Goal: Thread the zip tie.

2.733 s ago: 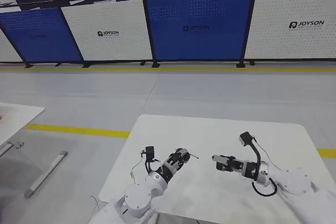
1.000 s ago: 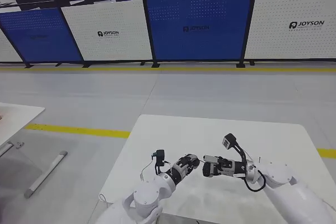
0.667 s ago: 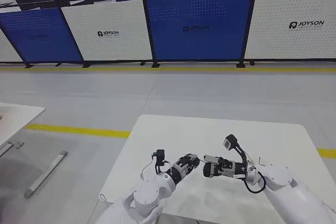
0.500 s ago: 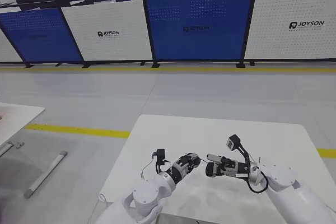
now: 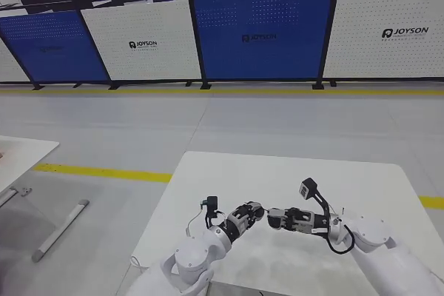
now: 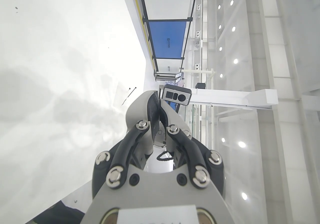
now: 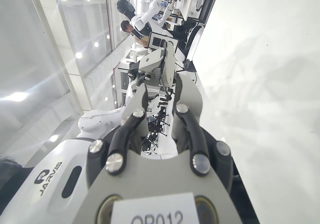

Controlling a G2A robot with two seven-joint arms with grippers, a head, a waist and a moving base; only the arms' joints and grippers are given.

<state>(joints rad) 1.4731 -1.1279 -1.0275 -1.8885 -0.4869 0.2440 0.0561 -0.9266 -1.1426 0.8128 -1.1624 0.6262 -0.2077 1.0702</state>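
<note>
Right gripper (image 5: 269,216) is holding still close to the left gripper (image 5: 257,210) above the table (image 5: 229,170); left fingers (image 6: 152,108) are pressing together, right ones are hanging apart.

The left arm (image 5: 196,255) and right arm (image 5: 370,233) are wearing glossy white shells with rounded joints. Each wrist is carrying a small black camera (image 5: 308,188) on a curved stalk, with a thin cable (image 5: 342,250) looping beside it. The left end effector (image 6: 156,107) is showing a grey metal base, black linkage bars (image 6: 127,141), round silver screws (image 6: 142,124) and white fingers (image 6: 136,110) lined with black ribbed pads (image 6: 154,112). The right end effector (image 7: 161,85) is sharing that build, and a white label (image 7: 152,206) with black characters is sitting on its base.
</note>
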